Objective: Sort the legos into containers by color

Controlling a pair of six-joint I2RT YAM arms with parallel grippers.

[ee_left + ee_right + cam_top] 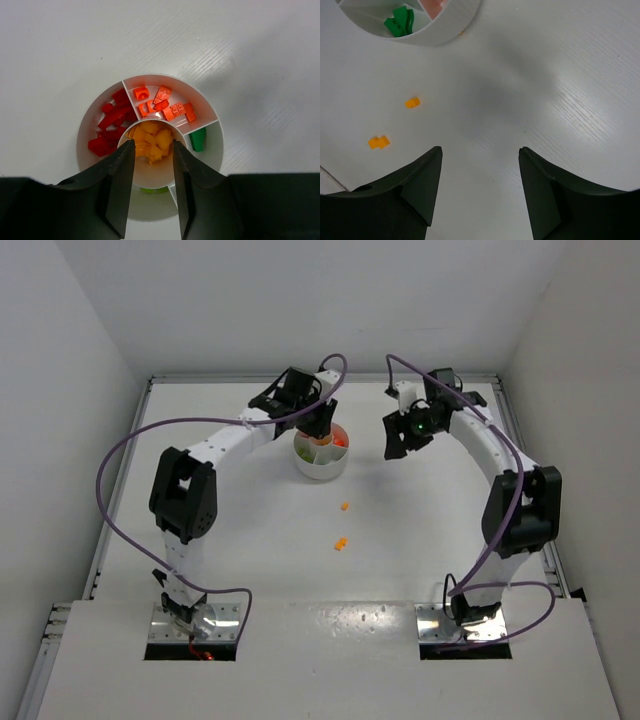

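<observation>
Broadly, a white bench with low white walls carries everything. The left black-and-white arm reaches forward and inward to the middle of the far half. The right black-and-white arm curves in from the other side.

The round white plastic dish, with a central cup and wedge sections around it, stands on the bench right under the left arm's wrist. The left claw hangs directly above it. Its two dark fingers are parted with nothing between them, and their tips frame the central cup. The right claw is beside the dish, apart from it, over bare bench. Its fingers are spread wide and hold nothing.

In the left wrist view, the wedge left of the cup holds a heap of small red plastic bricks. The far wedge holds several orange studded bricks, one of them arched. The central cup is filled with yellow-orange bricks, which lie just below the gap of the left claw. Dark green bricks lie in the right wedge, just outside the right finger. A sliver of lighter green shows in the near wedge between the fingers.

Two tiny loose orange bricks lie on the bench nearer the arm bases, well apart from both claws. One is nearer the dish and the other lies just beyond it. In the right wrist view both sit off to the left of the open fingers.
</observation>
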